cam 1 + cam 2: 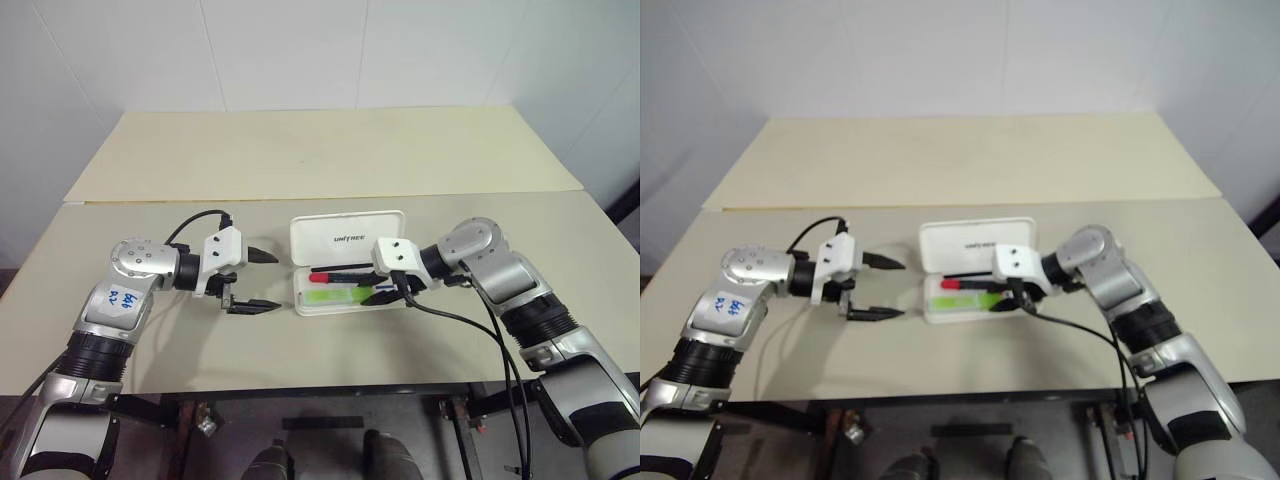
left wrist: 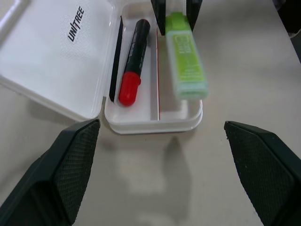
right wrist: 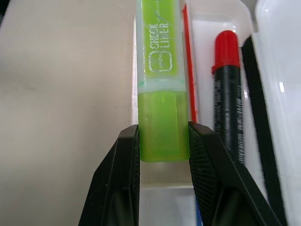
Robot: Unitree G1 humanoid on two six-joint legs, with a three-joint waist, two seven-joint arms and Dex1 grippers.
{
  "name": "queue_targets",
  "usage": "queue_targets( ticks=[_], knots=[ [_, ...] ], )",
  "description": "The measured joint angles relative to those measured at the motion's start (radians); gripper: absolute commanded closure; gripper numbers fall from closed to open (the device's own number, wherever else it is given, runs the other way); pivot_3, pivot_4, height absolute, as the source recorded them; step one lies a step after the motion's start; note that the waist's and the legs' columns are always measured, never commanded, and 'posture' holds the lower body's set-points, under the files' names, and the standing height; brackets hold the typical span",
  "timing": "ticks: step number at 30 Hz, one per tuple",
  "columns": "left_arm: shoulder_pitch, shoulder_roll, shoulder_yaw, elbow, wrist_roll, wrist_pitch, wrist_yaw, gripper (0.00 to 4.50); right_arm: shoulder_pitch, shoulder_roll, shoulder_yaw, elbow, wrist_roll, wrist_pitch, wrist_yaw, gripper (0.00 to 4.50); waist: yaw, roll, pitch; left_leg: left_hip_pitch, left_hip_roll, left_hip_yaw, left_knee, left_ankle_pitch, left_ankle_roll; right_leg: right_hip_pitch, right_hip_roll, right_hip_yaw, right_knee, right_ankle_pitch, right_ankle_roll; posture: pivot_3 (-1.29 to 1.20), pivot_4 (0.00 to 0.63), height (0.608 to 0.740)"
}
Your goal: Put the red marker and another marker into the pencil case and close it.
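One marker already lies in the pencil case (image 1: 347,240): the red marker (image 2: 133,63) rests in the tray's rear compartment, beside a black strip (image 2: 115,59); the white case sits open on the table (image 1: 300,150), lid laid back flat. The lime-green highlighter (image 3: 162,70) is pinched at one end by the right gripper (image 3: 164,136), jaws closed on its flat sides; we see it held over the front compartment, its free end stopping short of the tray's end wall, so we judge it lined up but not yet released.

Risks we note: released askew, the highlighter could rest across the rim or tip onto the table; a marker standing proud would then block the lid from closing; pressing down on the rim could shift the light case.

Pose: the right arm reaches in from the case's right end, gripper angled down along the tray. The left gripper (image 1: 252,282) stands fully open and empty just beside the case's left end, pointing toward it.
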State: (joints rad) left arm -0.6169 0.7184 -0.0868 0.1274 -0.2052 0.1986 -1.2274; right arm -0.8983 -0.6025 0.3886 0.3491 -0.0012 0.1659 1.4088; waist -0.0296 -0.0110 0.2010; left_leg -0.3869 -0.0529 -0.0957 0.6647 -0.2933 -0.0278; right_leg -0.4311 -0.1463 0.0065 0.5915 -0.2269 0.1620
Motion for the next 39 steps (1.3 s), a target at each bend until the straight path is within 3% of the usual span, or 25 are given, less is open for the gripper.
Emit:
queue_targets(
  ticks=[3, 13, 21, 30, 35, 39],
  knots=[
    [0.003, 0.0, 0.001, -0.001, -0.001, 0.001, 0.004, 0.0, -0.008, 0.007, 0.0, 0.044, -0.012, -0.026, -0.004, 3.41, 0.0, 0.0, 0.0, 0.0, 0.0, 0.0, 0.0, 0.0, 0.0, 0.0, 0.0, 0.0, 0.0, 0.0, 0.0, 0.0, 0.15, 0.74],
    [0.003, 0.001, 0.006, -0.002, -0.001, 0.0, 0.011, 0.0, -0.024, 0.012, -0.006, 0.052, -0.01, -0.05, 0.008, 0.02, 0.001, 0.0, 0.0, 0.0, 0.0, 0.0, -0.001, 0.0, 0.0, 0.0, 0.0, 0.0, 0.0, 0.0, 0.0, 0.0, 0.15, 0.74],
    [0.003, 0.001, 0.006, -0.002, -0.002, -0.001, 0.011, 0.0, -0.019, 0.016, -0.032, -0.04, 0.04, 0.01, 0.009, 0.02, 0.001, 0.0, 0.0, 0.0, 0.0, 0.0, -0.001, 0.0, 0.0, -0.001, 0.0, 0.0, 0.0, 0.0, 0.0, 0.0, 0.15, 0.74],
    [-0.013, -0.019, -0.001, 0.004, -0.002, -0.004, 0.001, 0.0, 0.105, -0.112, -0.19, -0.414, 0.2, 0.319, -0.036, 0.02, 0.011, 0.0, 0.0, -0.001, 0.0, -0.001, -0.001, 0.0, 0.001, 0.0, 0.0, 0.0, -0.001, 0.0, 0.0, 0.0, 0.15, 0.74],
    [-0.044, -0.056, -0.015, 0.006, -0.004, 0.0, 0.0, 0.0, 0.202, -0.251, -0.359, -0.586, 0.235, 0.68, -0.217, 0.02, 0.029, 0.0, 0.0, -0.001, 0.0, -0.001, 0.0, -0.001, 0.002, 0.0, 0.0, 0.0, -0.001, 0.0, 0.0, 0.0, 0.15, 0.74],
    [-0.076, -0.095, -0.03, 0.008, -0.005, 0.008, 0.003, 0.0, 0.263, -0.257, -0.472, -0.672, 0.19, 0.991, -0.469, 0.02, 0.029, 0.0, 0.0, -0.001, 0.0, -0.001, -0.001, -0.002, 0.003, 0.0, 0.0, 0.0, 0.0, 0.0, -0.001, 0.0, 0.15, 0.74]
  ],
)
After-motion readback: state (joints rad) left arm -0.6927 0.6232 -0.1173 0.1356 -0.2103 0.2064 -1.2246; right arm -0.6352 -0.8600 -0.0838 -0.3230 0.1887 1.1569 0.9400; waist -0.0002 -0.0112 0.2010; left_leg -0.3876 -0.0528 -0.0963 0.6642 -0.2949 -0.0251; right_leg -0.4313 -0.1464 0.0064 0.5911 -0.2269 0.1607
